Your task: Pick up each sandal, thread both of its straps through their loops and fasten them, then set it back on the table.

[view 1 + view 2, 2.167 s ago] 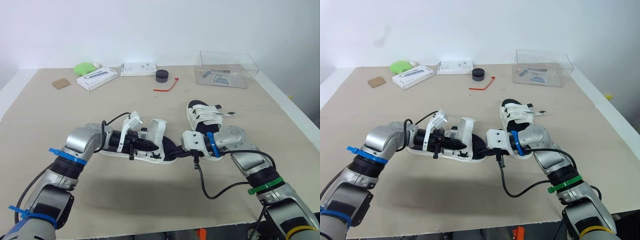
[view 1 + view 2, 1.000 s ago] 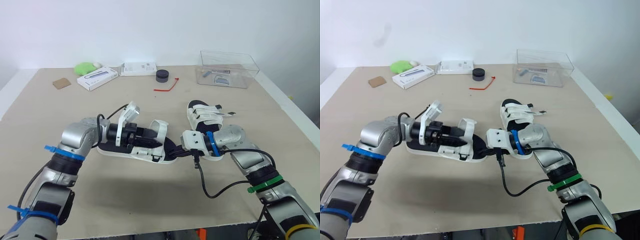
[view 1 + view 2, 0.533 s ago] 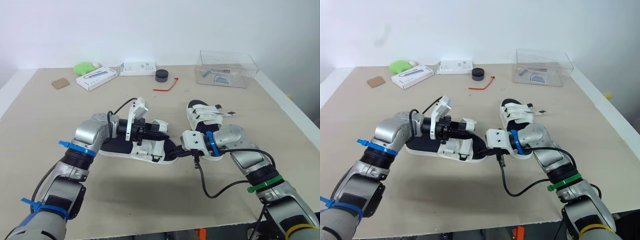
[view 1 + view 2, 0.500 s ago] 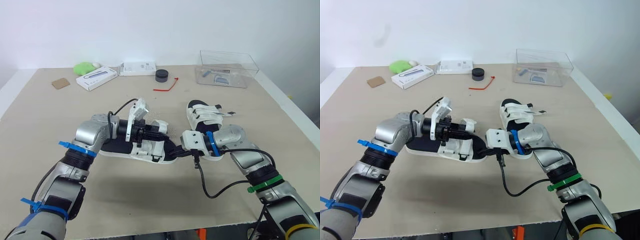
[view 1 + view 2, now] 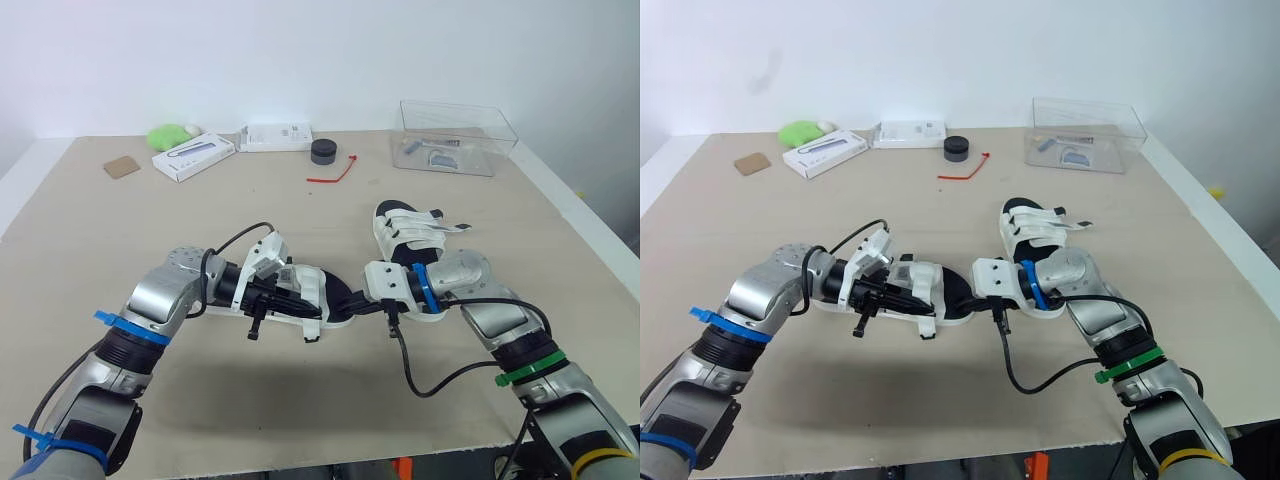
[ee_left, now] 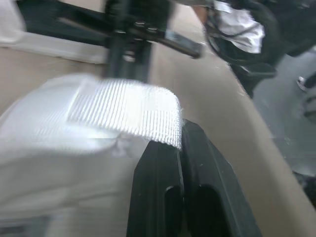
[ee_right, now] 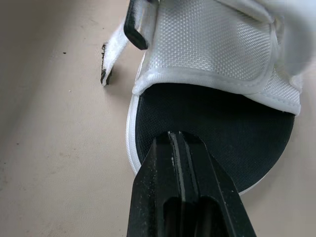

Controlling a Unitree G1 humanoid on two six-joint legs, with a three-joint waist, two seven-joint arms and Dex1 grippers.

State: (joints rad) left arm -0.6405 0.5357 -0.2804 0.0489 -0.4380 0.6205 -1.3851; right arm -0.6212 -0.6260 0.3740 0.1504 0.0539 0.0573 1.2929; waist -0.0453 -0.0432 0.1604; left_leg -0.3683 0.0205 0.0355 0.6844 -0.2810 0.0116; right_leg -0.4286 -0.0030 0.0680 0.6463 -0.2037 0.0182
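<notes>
A white sandal with a black footbed (image 5: 322, 292) lies mid-table between my two grippers. My left gripper (image 5: 272, 297) reaches over it from the left and is shut on the end of a white webbing strap (image 6: 123, 106), which is folded down over the sandal's near side. A black buckle piece hangs below it toward the table. From the right, my right gripper (image 7: 180, 143) rests, shut and empty, on the front of the sandal's footbed (image 7: 217, 118). A second white sandal (image 5: 405, 228) rests behind my right forearm, its straps lying across its top.
Along the far edge sit a clear plastic box (image 5: 455, 135), a black round puck (image 5: 323, 151), a red tie (image 5: 335, 172), two white boxes (image 5: 195, 157) (image 5: 276, 137), a green lump (image 5: 172, 135) and a cardboard scrap (image 5: 122, 167). Bare tabletop lies in front of the sandal.
My left gripper has swung the strap from raised above the sandal down over its near side, toward the table. My right gripper has stayed on the footbed.
</notes>
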